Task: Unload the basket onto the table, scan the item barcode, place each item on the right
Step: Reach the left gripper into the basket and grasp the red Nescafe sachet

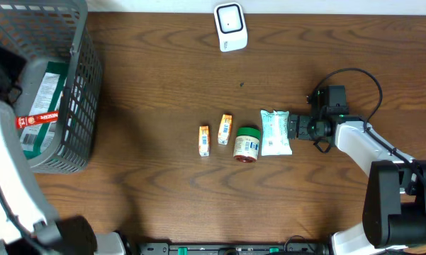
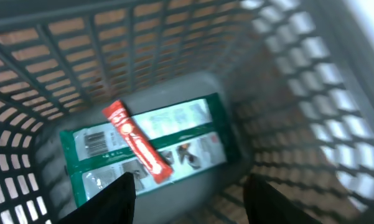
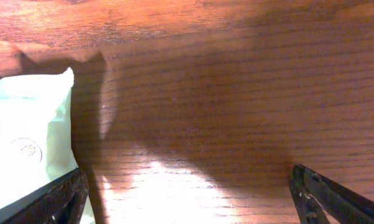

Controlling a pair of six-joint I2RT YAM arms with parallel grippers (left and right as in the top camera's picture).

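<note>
Lying in the basket [image 2: 174, 37], the green package [image 2: 193, 134] shows its barcode [image 2: 94, 142].

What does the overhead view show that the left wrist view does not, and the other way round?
Only overhead: the scanner, two orange boxes, a jar, a pouch and the open right gripper beside the pouch, all on or over the table. Only left wrist: the barcode on the green pack. Both: the basket, the green pack inside it and the red stick lying across the pack.
</note>
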